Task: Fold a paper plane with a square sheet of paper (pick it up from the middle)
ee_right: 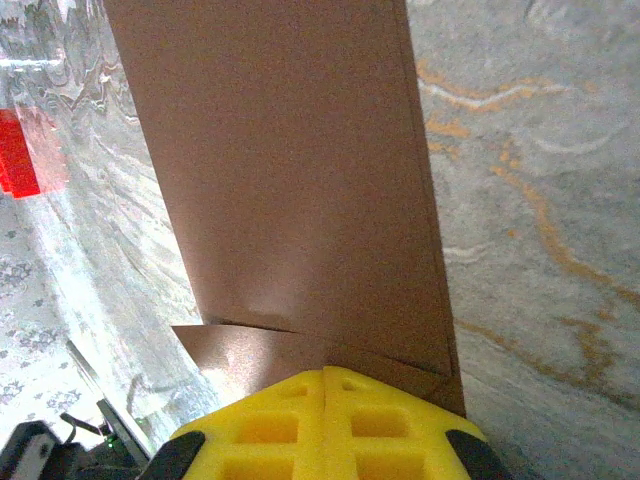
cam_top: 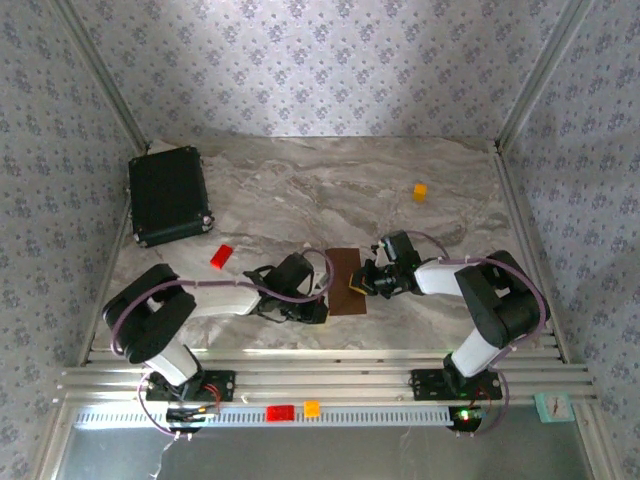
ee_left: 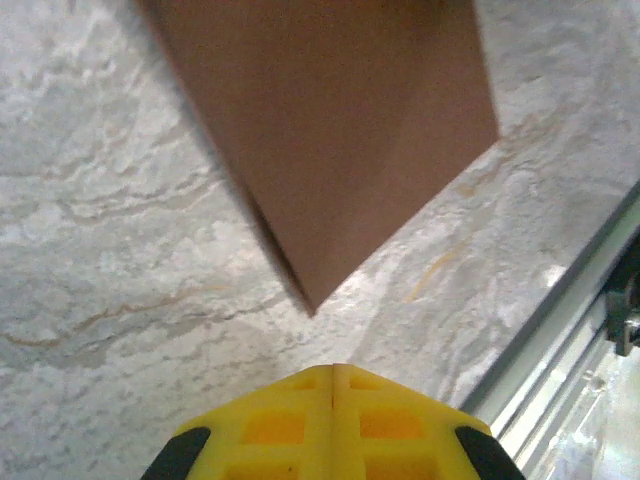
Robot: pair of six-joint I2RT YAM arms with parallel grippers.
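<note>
The square sheet of paper lies folded into a narrow dark brown rectangle at the near middle of the marble table, between the two grippers. The right gripper has its yellow fingers pressed together on the sheet's right edge, where a small flap is turned up. I cannot tell whether paper is pinched between them. The left gripper is likewise closed, holding nothing, just short of the sheet's near-left corner. A red block sits to the left, a black case far left.
</note>
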